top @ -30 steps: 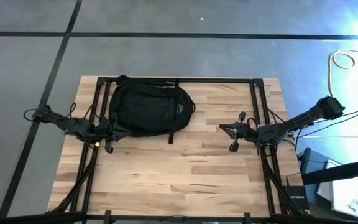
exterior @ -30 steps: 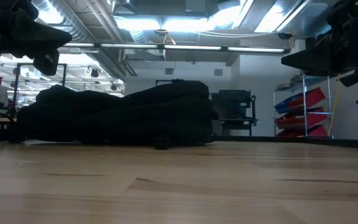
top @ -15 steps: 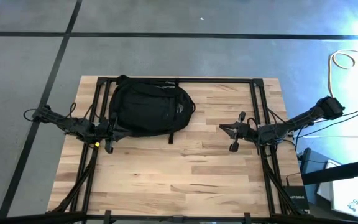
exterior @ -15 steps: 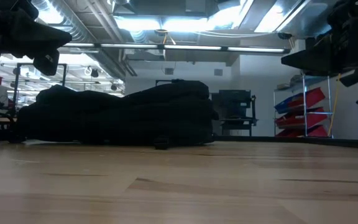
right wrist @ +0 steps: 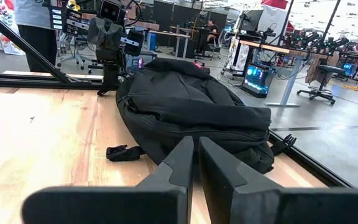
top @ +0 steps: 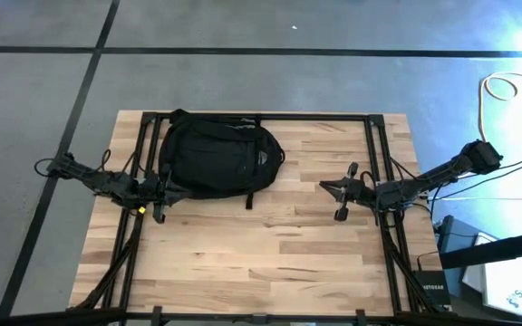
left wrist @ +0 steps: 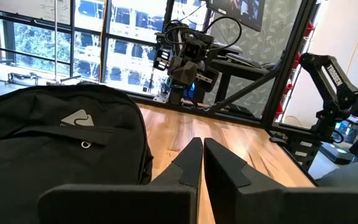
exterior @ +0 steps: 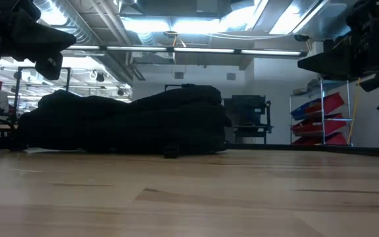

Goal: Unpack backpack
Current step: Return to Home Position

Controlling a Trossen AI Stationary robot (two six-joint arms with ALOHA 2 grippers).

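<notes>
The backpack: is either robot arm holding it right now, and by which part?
Nothing is held. The left gripper, beside the backpack, and the right gripper, apart from it over the table, are both shut with nothing between their fingers.

Black backpack (top: 217,159) with a small grey logo (left wrist: 75,118); pale blond wood counter (top: 270,263), its planks streaked with darker grain; grey floor (top: 243,81) crossed by black lines (top: 89,81); red and blue bins (exterior: 328,112) beyond.

Light wooden table (top: 270,254), black backpack (top: 217,158) lying on it
</notes>
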